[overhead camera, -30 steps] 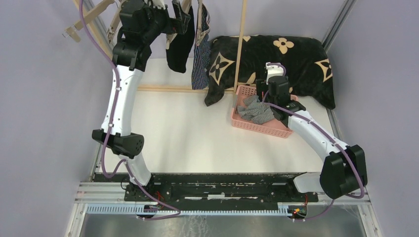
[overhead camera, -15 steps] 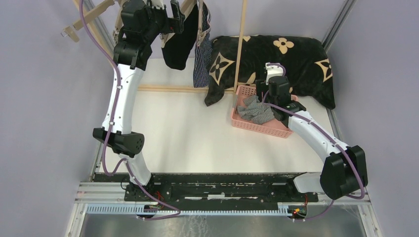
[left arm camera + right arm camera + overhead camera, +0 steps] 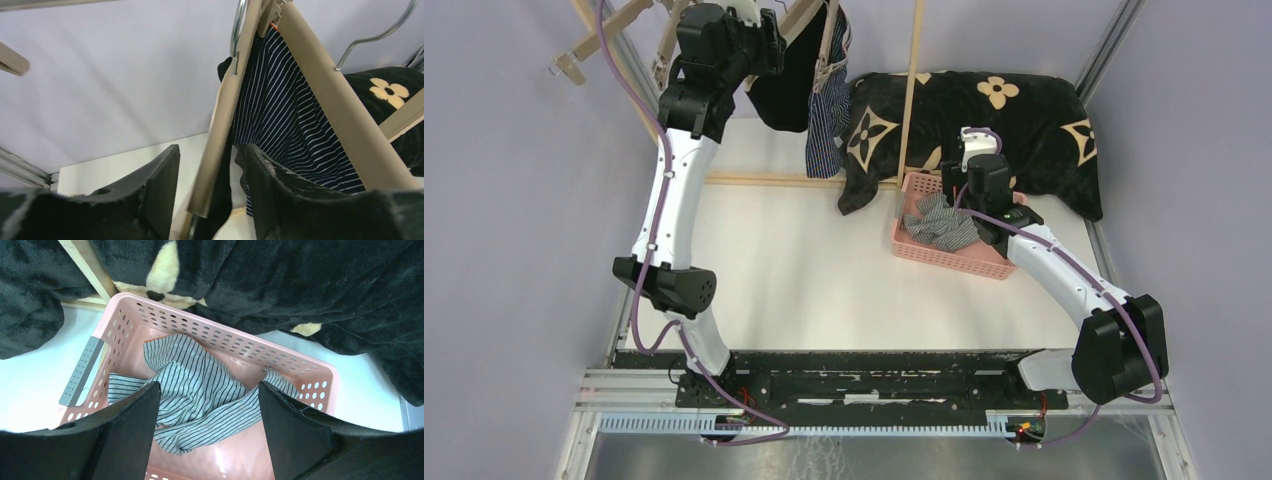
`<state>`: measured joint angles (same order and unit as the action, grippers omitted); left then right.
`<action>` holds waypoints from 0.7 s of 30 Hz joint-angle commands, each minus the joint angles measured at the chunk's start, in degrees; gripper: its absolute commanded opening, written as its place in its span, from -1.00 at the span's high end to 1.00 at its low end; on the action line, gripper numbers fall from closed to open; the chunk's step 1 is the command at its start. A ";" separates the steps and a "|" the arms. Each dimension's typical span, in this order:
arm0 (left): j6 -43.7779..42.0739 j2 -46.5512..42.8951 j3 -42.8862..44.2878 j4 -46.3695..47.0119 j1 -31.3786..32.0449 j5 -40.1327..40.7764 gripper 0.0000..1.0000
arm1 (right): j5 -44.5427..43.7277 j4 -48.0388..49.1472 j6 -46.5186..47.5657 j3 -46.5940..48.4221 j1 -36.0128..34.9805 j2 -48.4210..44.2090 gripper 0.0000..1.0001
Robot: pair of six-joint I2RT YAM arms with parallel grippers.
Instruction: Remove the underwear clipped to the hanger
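The black boxers [image 3: 786, 88] and the navy striped boxers [image 3: 827, 125] hang from beige hangers at the top of the top view. My left gripper [image 3: 769, 50] is raised beside the black pair. In the left wrist view it [image 3: 207, 180] is open, with a beige hanger bar [image 3: 220, 125] and the black boxers [image 3: 220, 195] between its jaws; the navy striped boxers [image 3: 285, 115] hang just beyond. The grey striped boxers [image 3: 200, 395] lie in the pink basket [image 3: 300, 367]. My right gripper [image 3: 207, 415] is open just above them.
A black flower-patterned blanket [image 3: 1014, 120] drapes behind the basket [image 3: 944, 255]. A wooden upright post [image 3: 911, 90] stands next to the basket. A wooden drying rack [image 3: 604, 35] sits at the top left. Walls close in on both sides.
My left gripper has moved down a little along the black boxers, and the hanging clothes have swung slightly. The right arm has not moved.
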<state>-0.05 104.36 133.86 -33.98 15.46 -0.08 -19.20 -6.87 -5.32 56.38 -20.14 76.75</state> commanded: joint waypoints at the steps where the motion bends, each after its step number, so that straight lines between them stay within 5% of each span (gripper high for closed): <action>1: -1.75 -1.19 -1.34 3.96 -0.08 0.04 -0.08 | 1.29 2.91 -0.24 -0.06 0.00 -1.03 -0.59; 10: -1.80 -2.97 -3.70 7.30 -0.08 0.05 0.89 | 1.50 3.13 -0.12 -0.13 0.06 -1.21 -0.58; 21: 0.23 -4.45 -6.03 14.40 -0.08 0.01 0.95 | 2.79 3.37 0.02 0.05 -0.07 0.16 -0.57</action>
<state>-0.08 103.68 128.25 -28.25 15.46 -0.12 -17.45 -6.46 -5.30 56.38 -20.14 76.79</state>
